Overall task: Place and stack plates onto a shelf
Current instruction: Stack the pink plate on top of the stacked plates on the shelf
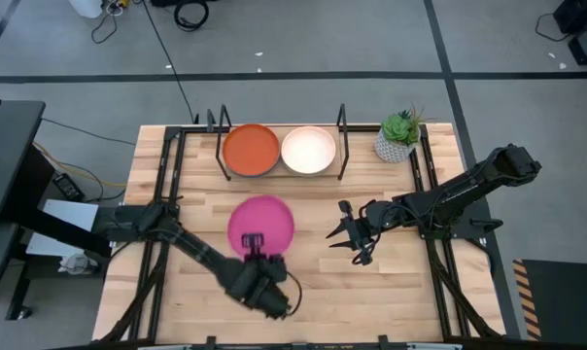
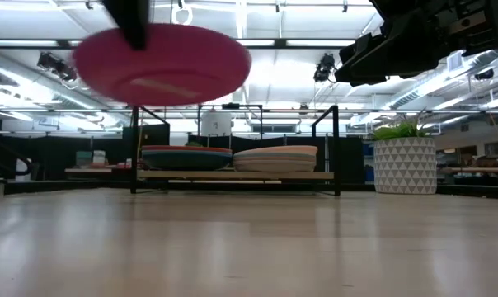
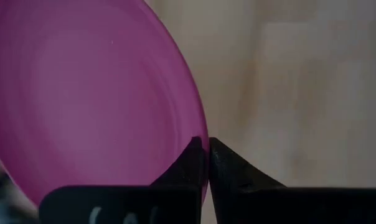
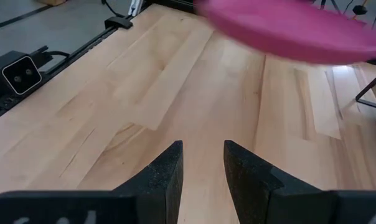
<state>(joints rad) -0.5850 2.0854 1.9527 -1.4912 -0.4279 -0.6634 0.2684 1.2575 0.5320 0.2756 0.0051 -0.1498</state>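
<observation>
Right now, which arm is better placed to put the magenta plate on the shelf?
Left. The left gripper is shut on the magenta plate, held clear of the table and in front of the shelf. The right gripper is open and empty, off to the side.

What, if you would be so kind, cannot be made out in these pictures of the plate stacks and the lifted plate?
- Plates under the round orange plastic plate: the high view shows only the top one; in the low view the stack is too small to count.
- Same beneath the pale peach round plate.
</observation>
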